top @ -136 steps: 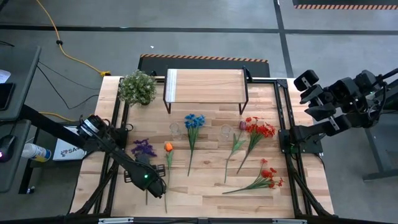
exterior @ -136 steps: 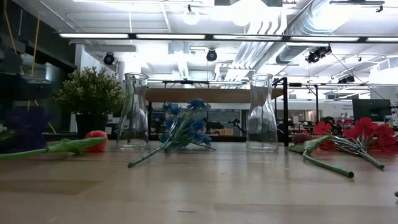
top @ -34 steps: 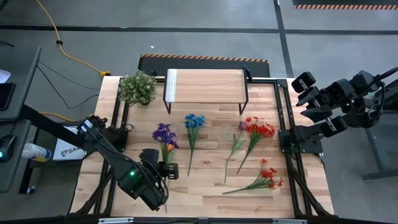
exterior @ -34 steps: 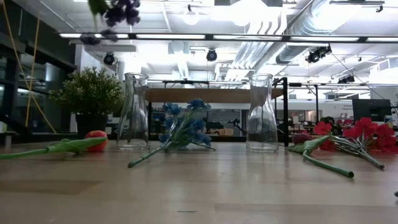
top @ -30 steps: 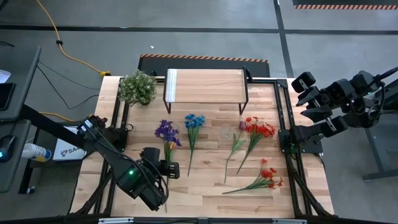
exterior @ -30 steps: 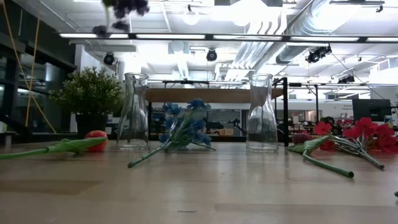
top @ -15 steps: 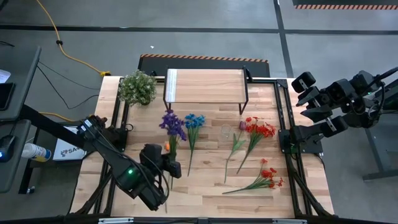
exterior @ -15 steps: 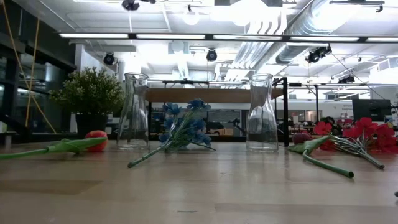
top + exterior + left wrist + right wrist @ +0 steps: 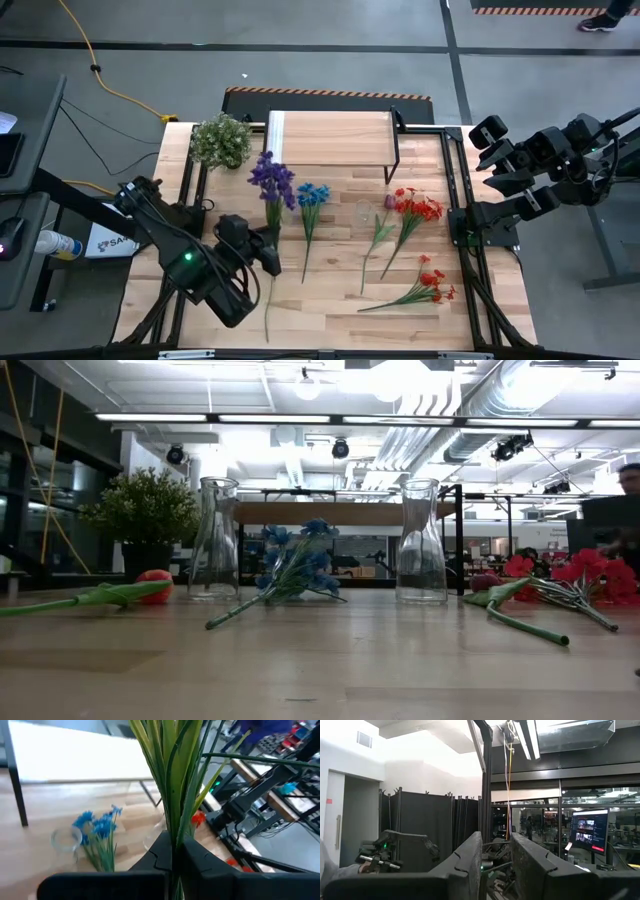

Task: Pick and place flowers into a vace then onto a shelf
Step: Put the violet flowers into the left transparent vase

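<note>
My left gripper is raised over the table's near left and is shut on a purple flower, whose bloom points toward the shelf. An orange flower, a blue flower, a maroon flower and two red flowers lie flat on the table. Two clear glass vases stand upright mid-table. My right gripper is open and empty, raised beyond the table's right edge. My left gripper pinches the purple flower's green stems and leaves between its two fingers, partway down from the bloom. It comes from the table's near left side. The flower is lifted clear of the table and slants up, with the bloom toward the far edge.
A bushy potted plant stands at the far left, beside the shelf. Black frame rails run along both table sides. The orange flower's stem lies under my left arm. A person shows in the room behind.
My left gripper has risen and moved toward the far edge while turning its wrist, and has shut. The purple flower has tipped more upright. Its bloom has travelled toward the shelf and has left the top of the low view.
</note>
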